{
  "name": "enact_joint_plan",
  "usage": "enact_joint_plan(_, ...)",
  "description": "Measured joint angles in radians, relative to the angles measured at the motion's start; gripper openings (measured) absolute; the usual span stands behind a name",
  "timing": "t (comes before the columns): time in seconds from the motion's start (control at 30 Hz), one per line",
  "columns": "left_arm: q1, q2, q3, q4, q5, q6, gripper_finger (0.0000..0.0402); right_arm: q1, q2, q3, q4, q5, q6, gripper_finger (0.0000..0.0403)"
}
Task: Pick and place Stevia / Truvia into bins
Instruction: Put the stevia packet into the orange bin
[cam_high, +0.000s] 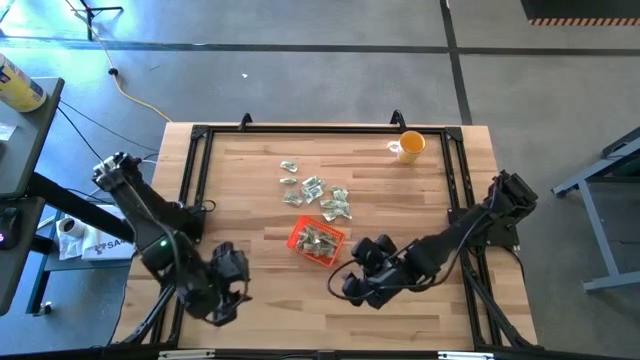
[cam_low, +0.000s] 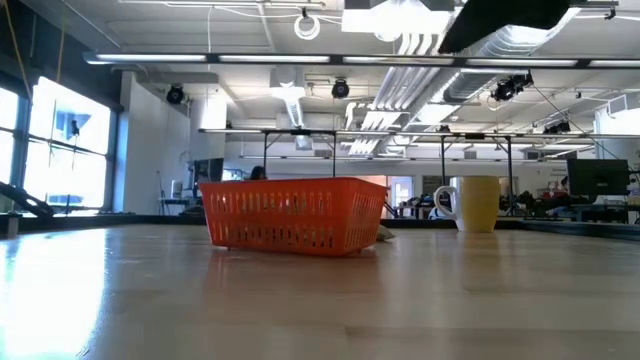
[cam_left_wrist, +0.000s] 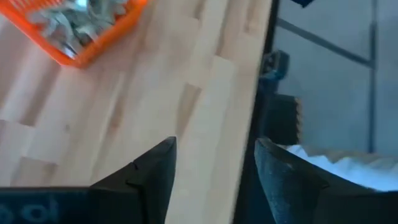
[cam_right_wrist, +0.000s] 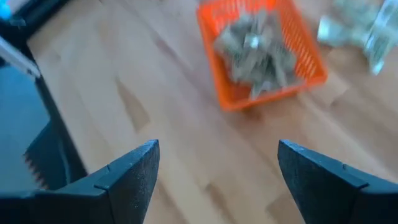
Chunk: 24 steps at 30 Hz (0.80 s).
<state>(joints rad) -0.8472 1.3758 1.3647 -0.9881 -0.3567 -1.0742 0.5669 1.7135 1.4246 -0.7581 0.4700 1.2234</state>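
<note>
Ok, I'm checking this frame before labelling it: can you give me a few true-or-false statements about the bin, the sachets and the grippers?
1. The orange bin already holds sachets. True.
2. No sachets remain on the table. False: loose sachets lie beyond the bin.
3. The left gripper grips a sachet. False: it is open and empty.
4. The right gripper is open, nothing between its fingers. True.
5. The yellow cup stands inside the bin. False: it stands apart, near the table's far edge.

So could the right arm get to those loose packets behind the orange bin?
Probably yes. The right gripper hangs open beside the bin, holding nothing, and the loose packets lie on bare table just past it. Only the bin stands between, easily passed over.
</note>
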Motion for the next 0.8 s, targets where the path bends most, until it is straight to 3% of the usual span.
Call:
enact_joint_plan(0.13,-0.061,0.004,0.0,0.007,0.045,-0.073,0.0236,-0.004,0.002,0.0,0.0,-0.118,0.029,0.0316)
enact_joint_plan(0.37,-0.109,0.003,0.0,0.017,0.073,-0.083,0.0234,-0.004,0.002,0.0,0.0,-0.181,0.11,0.0316)
enact_joint_plan(0.8,-0.108,0.003,0.0,0.053,0.111,-0.097,0.0232,-0.006,0.003,0.0,-0.008,-0.141,0.084,0.0316)
